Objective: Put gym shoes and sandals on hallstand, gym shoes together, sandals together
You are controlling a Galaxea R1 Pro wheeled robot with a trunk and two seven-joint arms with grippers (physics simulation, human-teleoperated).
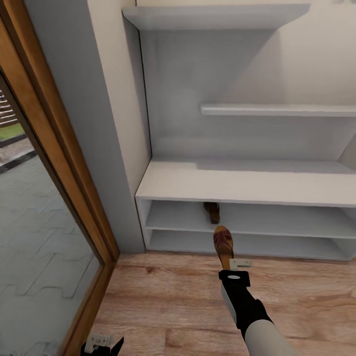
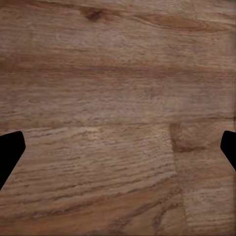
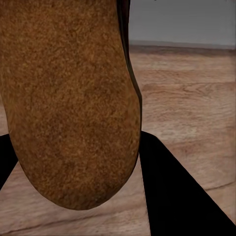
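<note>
My right gripper (image 1: pixel 232 264) is shut on a brown strappy sandal (image 1: pixel 223 244), held off the wood floor (image 1: pixel 163 301) just in front of the hallstand (image 1: pixel 247 183), toe toward the shelves. In the right wrist view the sandal's tan sole (image 3: pixel 69 98) lies between the black fingers (image 3: pixel 177 191). A second brown sandal (image 1: pixel 212 211) lies on the hallstand's upper open shelf, just beyond the held one. My left gripper (image 1: pixel 102 343) hangs low at the near left; in its wrist view the finger tips (image 2: pixel 10 152) stand wide apart over bare floor (image 2: pixel 118 118). The gym shoes are out of view.
A wood-framed glass door (image 1: pixel 54 163) runs along the left, with a grey-white wall post (image 1: pixel 113 123) between it and the hallstand. Two floating shelves (image 1: pixel 277 110) hang on the grey back panel above the bench top.
</note>
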